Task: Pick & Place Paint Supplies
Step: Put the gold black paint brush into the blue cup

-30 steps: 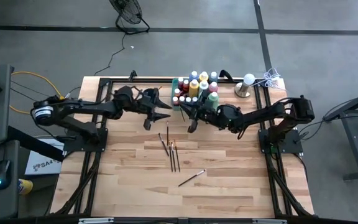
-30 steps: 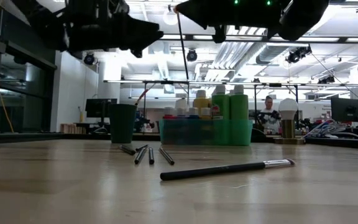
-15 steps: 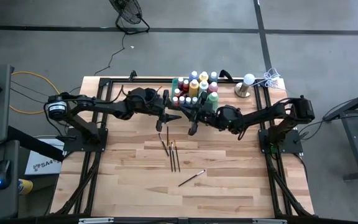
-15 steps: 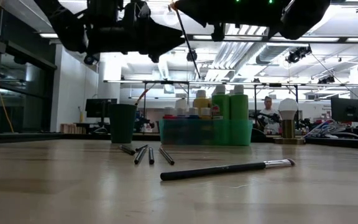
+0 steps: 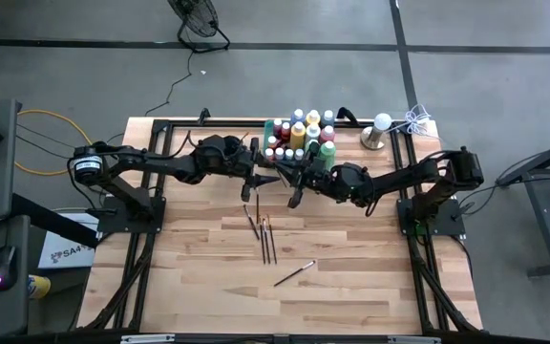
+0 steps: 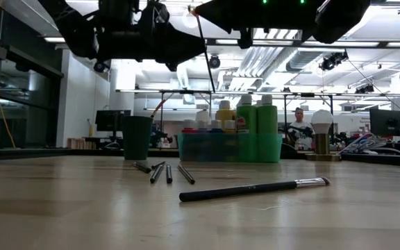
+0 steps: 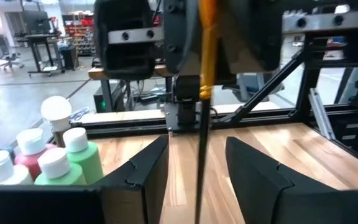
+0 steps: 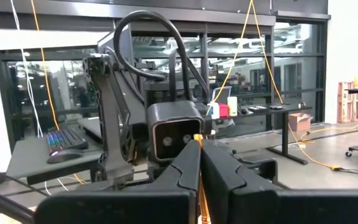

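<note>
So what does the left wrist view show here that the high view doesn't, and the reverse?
Only the left wrist view shows a brush handle hanging between the open left gripper's fingers, apparently untouched. Only the high view shows the loose paintbrushes on the table and the whole tray. Both show the paint bottles and the right gripper.
</note>
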Motion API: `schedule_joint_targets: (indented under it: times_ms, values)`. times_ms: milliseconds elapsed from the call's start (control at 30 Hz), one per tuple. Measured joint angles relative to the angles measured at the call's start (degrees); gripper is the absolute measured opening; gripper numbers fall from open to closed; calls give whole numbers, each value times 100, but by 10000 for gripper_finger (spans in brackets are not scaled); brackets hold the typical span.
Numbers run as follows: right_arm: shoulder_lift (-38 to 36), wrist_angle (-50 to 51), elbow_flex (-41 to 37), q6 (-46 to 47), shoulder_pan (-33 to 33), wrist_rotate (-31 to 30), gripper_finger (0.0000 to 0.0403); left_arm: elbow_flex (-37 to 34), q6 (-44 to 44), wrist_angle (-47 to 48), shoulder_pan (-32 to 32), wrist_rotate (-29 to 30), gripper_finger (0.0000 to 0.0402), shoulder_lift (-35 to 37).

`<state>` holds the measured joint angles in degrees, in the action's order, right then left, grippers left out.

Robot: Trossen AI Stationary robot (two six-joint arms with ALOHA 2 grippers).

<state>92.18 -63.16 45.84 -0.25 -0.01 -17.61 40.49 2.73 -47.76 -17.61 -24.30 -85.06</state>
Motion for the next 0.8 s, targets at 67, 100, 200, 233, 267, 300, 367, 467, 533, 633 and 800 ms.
schedule_joint_targets:
  times_ms: [67,100,200,233,267,300,367,467,533,633,800]
  values:
    - [0,4,0,0,0,-2,3,0,1,-28,0,-51,140,0]
    - [0,22,0,0,0,0,3,0,-1,-45,0,-52,130,0]
    - [0,143,2,2,-11,-40,3,0,-1,-96,0,-73,88,2]
    - [0,185,2,5,-13,-51,3,0,-1,-97,0,-111,72,1]
    - [0,222,2,15,-13,-70,3,0,-1,-104,0,-177,56,0]
    - [2,255,2,16,-13,-96,3,0,-1,-125,0,-229,40,0]
    - [2,282,4,47,-12,-58,3,0,-14,-138,0,-268,15,0]
    - [2,294,4,129,-9,-63,4,-2,-14,-132,0,-340,13,1]
    - [2,299,4,167,-9,-84,4,-2,-12,-122,-2,-342,15,1]
    - [2,328,4,189,16,-420,4,-2,39,-52,-4,-311,8,1]
    - [-133,485,4,157,122,-1242,7,-2,212,92,1,-224,7,2]
